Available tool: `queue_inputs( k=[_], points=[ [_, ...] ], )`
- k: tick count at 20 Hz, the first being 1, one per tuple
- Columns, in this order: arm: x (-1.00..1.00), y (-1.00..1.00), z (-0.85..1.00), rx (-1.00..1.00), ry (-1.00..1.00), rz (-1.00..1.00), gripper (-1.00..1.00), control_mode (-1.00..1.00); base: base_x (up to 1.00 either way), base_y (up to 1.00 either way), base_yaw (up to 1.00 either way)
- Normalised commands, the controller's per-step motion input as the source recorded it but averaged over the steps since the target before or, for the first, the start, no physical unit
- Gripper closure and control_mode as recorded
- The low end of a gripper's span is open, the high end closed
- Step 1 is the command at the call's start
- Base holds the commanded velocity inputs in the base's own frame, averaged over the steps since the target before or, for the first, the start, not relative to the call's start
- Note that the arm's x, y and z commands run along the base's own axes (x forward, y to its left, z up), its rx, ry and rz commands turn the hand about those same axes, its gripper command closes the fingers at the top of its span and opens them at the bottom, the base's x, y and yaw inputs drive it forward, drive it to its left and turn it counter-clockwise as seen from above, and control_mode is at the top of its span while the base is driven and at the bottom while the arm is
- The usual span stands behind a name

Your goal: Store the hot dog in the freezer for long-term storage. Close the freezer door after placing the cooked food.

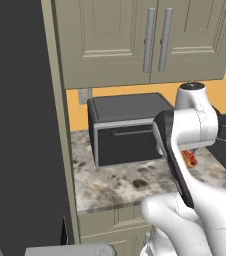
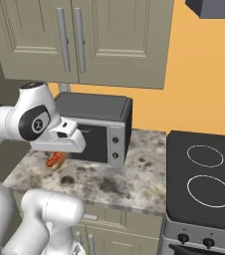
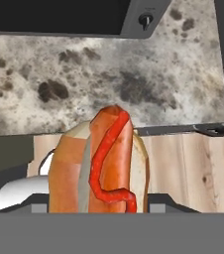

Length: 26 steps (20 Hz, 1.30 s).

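Grey microwave (image 2: pixel 94 127) on speckled counter (image 2: pixel 134 182), black cooktop (image 2: pixel 204 179) beside; cabinets (image 2: pixel 84 40) above.

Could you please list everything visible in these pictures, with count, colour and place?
hot dog: one, orange-red sausage in a tan bun, held in the gripper above the counter edge
microwave: one, dark grey with a silver front, on the counter against the wall
counter: one, speckled grey-brown stone, between the fridge side and the stove
stove: one, black top with two white ring burners, right of the counter
upper cabinets: two doors, beige with grey bar handles, above the microwave
fridge side: one, dark grey, left of the counter
wall: orange, behind the counter
arm: one, white with dark joints, in front of the counter
gripper: one, shut on the hot dog
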Motion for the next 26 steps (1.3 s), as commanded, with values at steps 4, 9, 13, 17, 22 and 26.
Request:
queue_inputs(
  k=[4,9,13,17,22,26],
  points=[
    [-0.49,0.00,0.35,0.00,0.00,0.00,1.00,-1.00,0.00,0.00,0.00],
    [-0.18,0.00,0.05,0.00,0.00,0.00,1.00,-1.00,0.00,0.00,0.00],
    [0.00,0.00,0.00,0.00,0.00,0.00,1.00,-1.00,0.00,0.00,0.00],
    [-0.01,0.00,0.00,0.00,0.00,0.00,1.00,1.00,-0.19,0.00,-0.01],
    [0.00,0.00,0.00,0.00,0.00,0.00,1.00,1.00,-0.81,-0.01,-0.07],
    [0.00,0.00,0.00,0.00,0.00,0.00,1.00,1.00,-0.91,0.00,-0.05]
  ],
)
